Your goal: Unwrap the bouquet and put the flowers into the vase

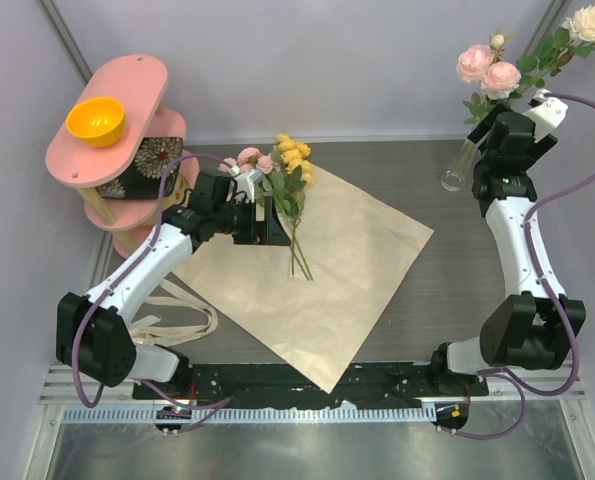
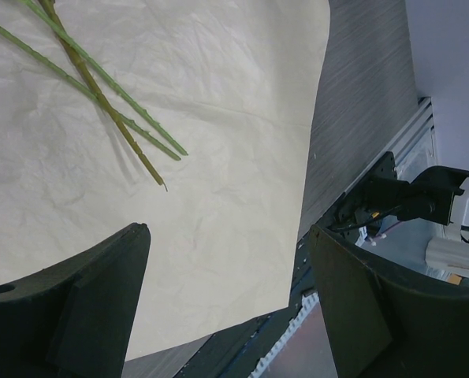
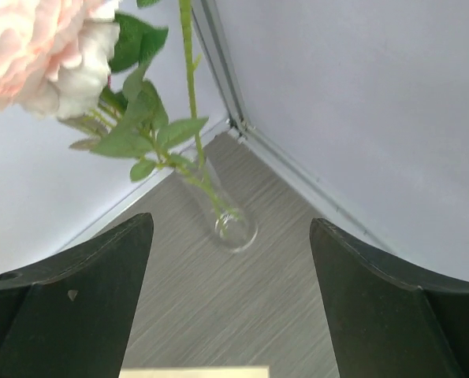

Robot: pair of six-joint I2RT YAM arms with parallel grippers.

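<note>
Nearest the arm bases, a cream ribbon (image 1: 182, 318) lies looped on the counter (image 1: 447, 290) beside the left arm, and a low sweep of that arm could drag it along. Beyond it the paper (image 1: 327, 290) is spread flat. The left hand (image 2: 228, 236) hangs over it, spread wide and holding nothing. The stems (image 2: 100, 94) lie on the sheet off to one side of its fingers, not between them. Closing from this spot would likely catch air alone, well above the sheet and the stems. The flowers (image 1: 287, 165), yellow and pink, rest near the paper's far corner.

At the far right stands the vase (image 3: 217, 201), already carrying long-stalked roses (image 1: 487, 68). The right hand (image 3: 230, 224) faces it from close by, fingers wide apart, gripping nothing. This looks the bigger worry: the glass is slim and top-heavy with blooms, so a finger brushing a leaf or the neck could topple it. Its narrow neck also leaves little room, so a misaimed insertion may knock it over.
</note>
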